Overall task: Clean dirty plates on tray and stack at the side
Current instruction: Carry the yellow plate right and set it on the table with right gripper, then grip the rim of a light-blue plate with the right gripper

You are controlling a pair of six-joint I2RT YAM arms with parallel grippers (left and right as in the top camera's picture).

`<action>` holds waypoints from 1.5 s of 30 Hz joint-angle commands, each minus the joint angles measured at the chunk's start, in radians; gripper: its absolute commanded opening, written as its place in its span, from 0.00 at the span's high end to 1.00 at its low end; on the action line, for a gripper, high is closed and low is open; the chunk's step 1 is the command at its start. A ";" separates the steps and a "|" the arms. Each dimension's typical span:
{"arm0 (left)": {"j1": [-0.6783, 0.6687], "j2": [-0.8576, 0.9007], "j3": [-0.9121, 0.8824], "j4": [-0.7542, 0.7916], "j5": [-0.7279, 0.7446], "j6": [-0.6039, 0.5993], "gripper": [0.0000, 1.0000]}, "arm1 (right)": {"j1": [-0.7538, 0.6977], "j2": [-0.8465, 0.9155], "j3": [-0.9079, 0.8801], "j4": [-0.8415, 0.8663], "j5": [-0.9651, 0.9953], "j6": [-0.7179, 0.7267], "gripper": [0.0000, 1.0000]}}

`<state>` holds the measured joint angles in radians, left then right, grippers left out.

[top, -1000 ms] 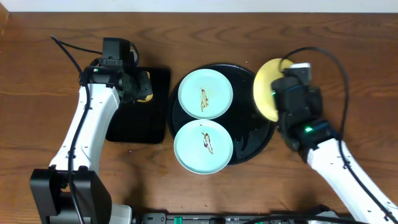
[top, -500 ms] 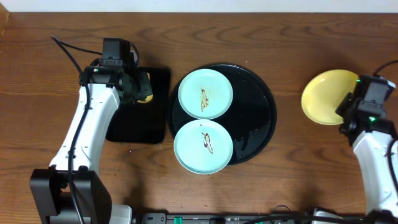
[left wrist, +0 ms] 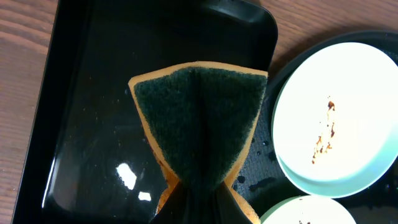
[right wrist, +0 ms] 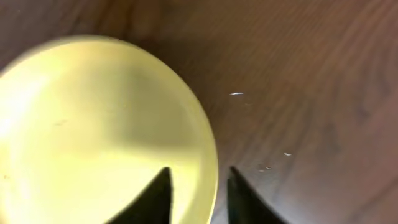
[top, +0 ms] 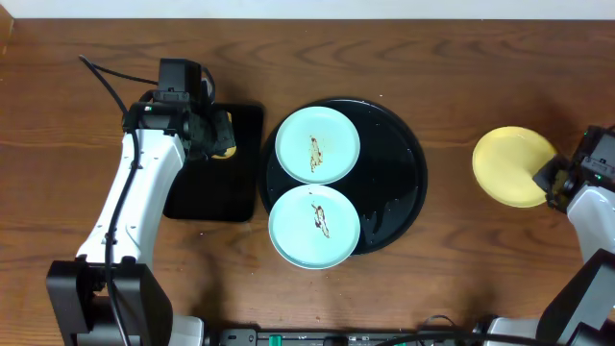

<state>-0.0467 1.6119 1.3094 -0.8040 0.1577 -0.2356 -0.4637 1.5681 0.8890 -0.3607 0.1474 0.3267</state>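
The right gripper (right wrist: 198,175) is seen with its two dark fingers parted a little. One finger is over the inside of the pale yellow plate (right wrist: 93,137) and the other over the bare wood just outside it, so that the plate's rim lies in the gap between them. A sliver of space is visible between the rim and the outer finger, and the plate is not clamped. The yellow plate is laid flat on the wooden table (top: 461,58) at its right side, well apart from everything else, and no smear can be made out on it. The left gripper (left wrist: 198,204) is closed tightly on a sponge (left wrist: 199,124), which is pinched at its lower end so that its dark green scouring face is creased down the middle and its orange body is squeezed. The sponge is held above the rectangular black tray (left wrist: 74,124), near that tray's right edge. Just beside it to the right, the large round black tray (top: 394,173) is set at the centre of the table. Two pale blue-green plates are carried on its left half, the upper plate (top: 317,144) and the lower plate (top: 314,226) close beside one another, each marked with a small brown smear at its centre. The right half of the round tray is glossy and wet-looking.
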 commanded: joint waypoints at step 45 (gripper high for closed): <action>-0.031 -0.018 -0.013 0.018 -0.001 -0.005 0.92 | 0.819 0.366 0.275 0.056 -0.500 -0.034 0.53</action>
<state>-0.0570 1.6119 1.3003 -0.7979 0.1577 -0.2359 0.3305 1.8999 1.1530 -0.3168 -0.3305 0.2432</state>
